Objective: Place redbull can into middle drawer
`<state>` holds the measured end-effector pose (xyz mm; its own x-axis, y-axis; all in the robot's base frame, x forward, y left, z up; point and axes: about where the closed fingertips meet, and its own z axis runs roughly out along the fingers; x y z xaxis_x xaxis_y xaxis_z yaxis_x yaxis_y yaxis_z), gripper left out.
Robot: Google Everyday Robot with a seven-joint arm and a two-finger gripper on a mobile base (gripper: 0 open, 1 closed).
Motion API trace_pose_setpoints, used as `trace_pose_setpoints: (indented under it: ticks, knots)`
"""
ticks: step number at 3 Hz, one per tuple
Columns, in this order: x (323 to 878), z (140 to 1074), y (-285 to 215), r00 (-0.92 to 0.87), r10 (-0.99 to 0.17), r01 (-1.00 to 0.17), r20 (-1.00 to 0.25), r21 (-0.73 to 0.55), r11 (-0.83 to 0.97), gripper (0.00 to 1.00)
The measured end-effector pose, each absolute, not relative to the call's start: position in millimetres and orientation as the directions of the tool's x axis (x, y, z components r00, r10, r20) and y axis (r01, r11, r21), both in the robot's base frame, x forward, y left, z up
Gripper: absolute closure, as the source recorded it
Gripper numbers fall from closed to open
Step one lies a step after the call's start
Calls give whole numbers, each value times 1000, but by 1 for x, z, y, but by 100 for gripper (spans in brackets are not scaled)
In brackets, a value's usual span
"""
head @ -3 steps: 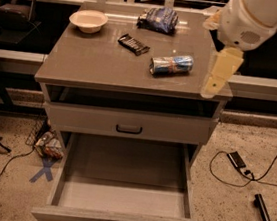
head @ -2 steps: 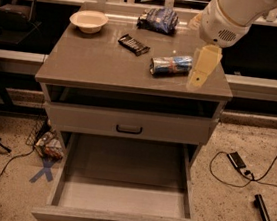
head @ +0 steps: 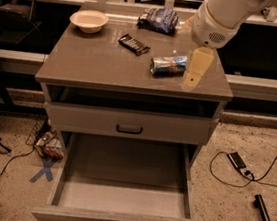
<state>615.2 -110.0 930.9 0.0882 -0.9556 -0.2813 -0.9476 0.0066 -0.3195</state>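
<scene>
The redbull can (head: pixel 168 66) lies on its side on the right part of the cabinet top (head: pixel 94 62), blue and silver. My gripper (head: pixel 193 78) hangs from the white arm just to the right of the can, close to it and near the top's right front corner. It holds nothing that I can see. The middle drawer (head: pixel 124 181) is pulled out wide below, with a plain grey floor and nothing in it. Its dark handle shows at the bottom edge.
A white bowl (head: pixel 89 21) stands at the back left of the top. A flat black packet (head: pixel 134 44) lies in the middle and a dark blue snack bag (head: pixel 158 19) at the back. The upper drawer (head: pixel 130 124) is shut. Cables (head: pixel 238 162) lie on the floor at the right.
My arm has swung left and a little back, bringing the gripper from off the cabinet's right edge to right beside the can. The can and drawer have not moved.
</scene>
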Motion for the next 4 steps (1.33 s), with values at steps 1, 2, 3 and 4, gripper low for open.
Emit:
trace_pose_setpoints:
  ticks: [1, 2, 3, 4]
  knots:
    - [650, 902, -117, 71, -967, -955, -243, -297, 5, 0]
    - [682, 875, -130, 22, -982, -963, -188, -266, 30, 0]
    - [700, 853, -148, -29, -987, -970, -161, -233, 67, 0]
    - [712, 839, -160, -61, -988, -975, -143, -203, 90, 26]
